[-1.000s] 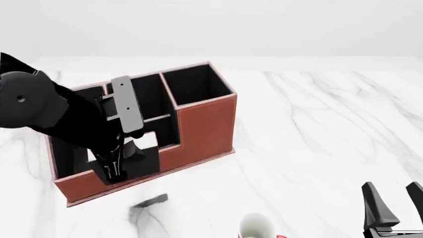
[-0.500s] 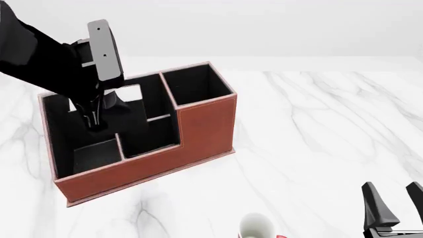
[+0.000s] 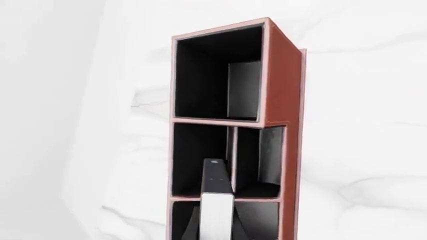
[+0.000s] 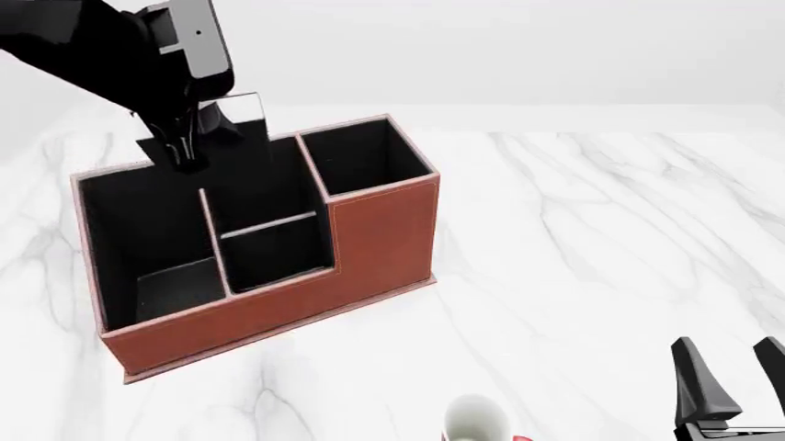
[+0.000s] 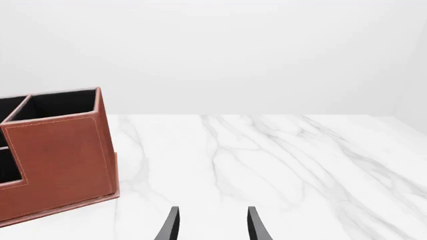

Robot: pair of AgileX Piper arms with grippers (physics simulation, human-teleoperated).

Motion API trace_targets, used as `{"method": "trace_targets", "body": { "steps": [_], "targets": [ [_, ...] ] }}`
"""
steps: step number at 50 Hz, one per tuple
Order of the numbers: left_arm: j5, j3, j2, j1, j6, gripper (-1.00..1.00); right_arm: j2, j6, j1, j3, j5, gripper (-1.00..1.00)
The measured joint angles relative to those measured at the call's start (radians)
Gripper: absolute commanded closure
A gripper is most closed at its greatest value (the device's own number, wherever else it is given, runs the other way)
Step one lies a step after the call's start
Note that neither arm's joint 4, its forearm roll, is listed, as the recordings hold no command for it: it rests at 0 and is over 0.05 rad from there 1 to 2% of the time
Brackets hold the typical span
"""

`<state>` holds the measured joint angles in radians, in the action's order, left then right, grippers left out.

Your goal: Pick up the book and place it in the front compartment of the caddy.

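A: Front view: where's the book [image 4: 243, 118]?

B: Upper left, pinched in the left gripper [image 4: 184, 152], hanging above the caddy [image 4: 368, 220] back rim.

A: And the right gripper [image 4: 733, 377]?

B: Lower right corner, fingers spread, holding nothing, near a mug [image 4: 476, 421] on the marble table [image 4: 589, 239].

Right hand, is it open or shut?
Open: the right hand shows two fingers apart, with bare marble table between them, nothing held.
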<state>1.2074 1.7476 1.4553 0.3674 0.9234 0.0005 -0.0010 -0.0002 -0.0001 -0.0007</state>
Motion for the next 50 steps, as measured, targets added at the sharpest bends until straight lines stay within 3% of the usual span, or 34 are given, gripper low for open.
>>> {"method": "trace_targets", "body": {
  "steps": [21,50],
  "targets": [
    [-0.041,0.098,0.109,-0.027,0.0,1.0,0.0,0.0,0.0,0.0,0.0,-1.0],
    [-0.173,0.021,0.141,-0.032,-0.023,1.0,0.0,0.0,0.002,0.0,0.0,-1.0]
  ]
}}
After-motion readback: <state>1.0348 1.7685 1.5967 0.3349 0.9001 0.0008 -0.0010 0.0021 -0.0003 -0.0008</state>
